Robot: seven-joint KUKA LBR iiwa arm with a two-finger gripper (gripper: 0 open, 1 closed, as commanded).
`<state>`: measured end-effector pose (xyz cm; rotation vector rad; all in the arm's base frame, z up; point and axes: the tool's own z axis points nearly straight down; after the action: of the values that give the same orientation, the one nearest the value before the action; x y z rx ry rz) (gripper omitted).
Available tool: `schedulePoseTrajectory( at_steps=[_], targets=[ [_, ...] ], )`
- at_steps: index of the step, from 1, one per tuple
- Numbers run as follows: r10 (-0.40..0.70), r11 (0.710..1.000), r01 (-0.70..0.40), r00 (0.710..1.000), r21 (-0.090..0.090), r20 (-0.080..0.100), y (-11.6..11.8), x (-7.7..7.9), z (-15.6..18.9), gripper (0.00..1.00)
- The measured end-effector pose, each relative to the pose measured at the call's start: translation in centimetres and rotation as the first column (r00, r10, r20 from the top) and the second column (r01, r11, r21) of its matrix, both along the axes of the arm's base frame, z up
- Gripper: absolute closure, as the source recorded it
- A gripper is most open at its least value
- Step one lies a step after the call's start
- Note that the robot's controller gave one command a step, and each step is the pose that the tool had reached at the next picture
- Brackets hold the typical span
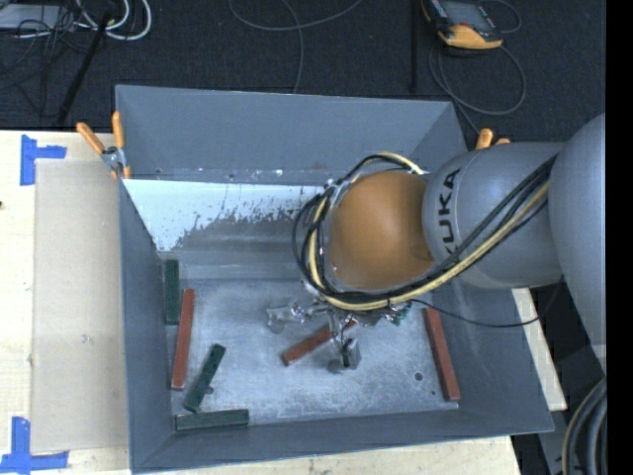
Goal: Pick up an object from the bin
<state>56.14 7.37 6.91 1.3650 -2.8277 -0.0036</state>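
Note:
My gripper [315,334] is low in the middle of the bin, below the orange dome. One metal finger [282,315] points left and the other [344,354] points down right. A short red-brown stick [305,346] lies tilted on the bin floor between them. The fingers stand apart on either side of the stick, and I cannot tell whether they touch it.
A long red-brown stick [182,336] and a dark green stick [171,290] lie along the left wall. Two more green sticks lie at the front left, one [205,375] slanted and one [212,420] flat. Another red-brown stick [442,354] lies by the right wall.

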Motion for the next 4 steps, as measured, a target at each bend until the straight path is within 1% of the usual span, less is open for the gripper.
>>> schedulePoseTrajectory(
  at_steps=[1, 2, 3, 4],
  targets=[
    [-0.005, 1.0, 0.005, 1.0, 0.0, 0.0, -0.1, 0.0, 0.0, 1.0],
    [-0.006, 1.0, 0.006, 1.0, 0.0, 0.0, -0.1, 0.0, 0.0, 0.0],
    [-0.007, 1.0, 0.007, 1.0, 0.0, 0.0, -0.1, 0.0, 0.0, 1.0],
    [-0.059, 0.998, 0.059, 0.998, 0.001, 0.011, -0.5, 0.3, 11.9, 1.0]
  ],
)
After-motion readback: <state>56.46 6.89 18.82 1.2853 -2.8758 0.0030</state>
